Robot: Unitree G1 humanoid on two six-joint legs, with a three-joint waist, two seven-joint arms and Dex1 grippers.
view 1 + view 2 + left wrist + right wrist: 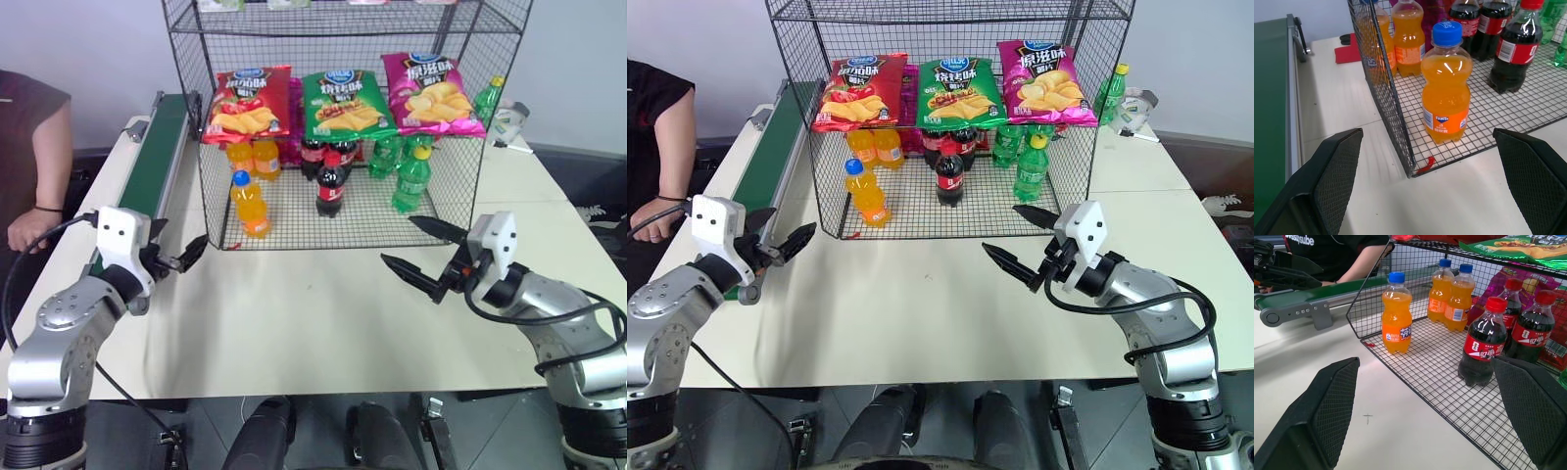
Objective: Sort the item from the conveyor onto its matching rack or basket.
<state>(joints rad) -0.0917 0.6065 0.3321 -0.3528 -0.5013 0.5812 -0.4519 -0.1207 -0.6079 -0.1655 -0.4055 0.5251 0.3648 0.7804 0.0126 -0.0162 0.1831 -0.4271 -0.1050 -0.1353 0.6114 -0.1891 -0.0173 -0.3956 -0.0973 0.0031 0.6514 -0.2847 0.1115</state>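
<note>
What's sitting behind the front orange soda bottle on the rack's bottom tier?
Behind the front orange soda bottle on the rack stand two more orange bottles, upright and side by side. The chip bags on the tier above hide their caps in the head views; behind them I cannot see.

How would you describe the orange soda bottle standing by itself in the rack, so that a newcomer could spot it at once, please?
Find the tall black wire rack on the white table, with crisp bags on its shelf. On its bottom tier, near the front corner closest to the green conveyor, stands the orange soda bottle with a blue cap. It stands alone, in front of two other orange bottles.
</note>
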